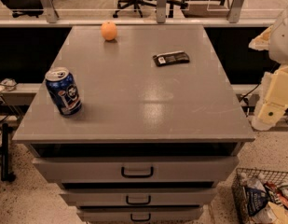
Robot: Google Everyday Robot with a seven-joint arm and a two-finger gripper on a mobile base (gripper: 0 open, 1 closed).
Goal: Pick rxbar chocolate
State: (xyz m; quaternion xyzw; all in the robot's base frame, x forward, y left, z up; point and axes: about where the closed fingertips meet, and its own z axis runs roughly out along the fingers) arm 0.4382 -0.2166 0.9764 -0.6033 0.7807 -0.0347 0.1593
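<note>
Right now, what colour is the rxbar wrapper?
Dark brown-black wrapper, white label; camera view; pincer at far right.

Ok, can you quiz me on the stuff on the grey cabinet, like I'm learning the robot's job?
1. True or false: the rxbar chocolate lies flat on the cabinet top.
2. Which is nearest the cabinet's front edge? A) orange B) blue can C) rxbar chocolate
3. Fill in: the gripper is off the cabinet, past its ____ edge in the picture.
Key: 1 true; 2 B; 3 right.
</note>
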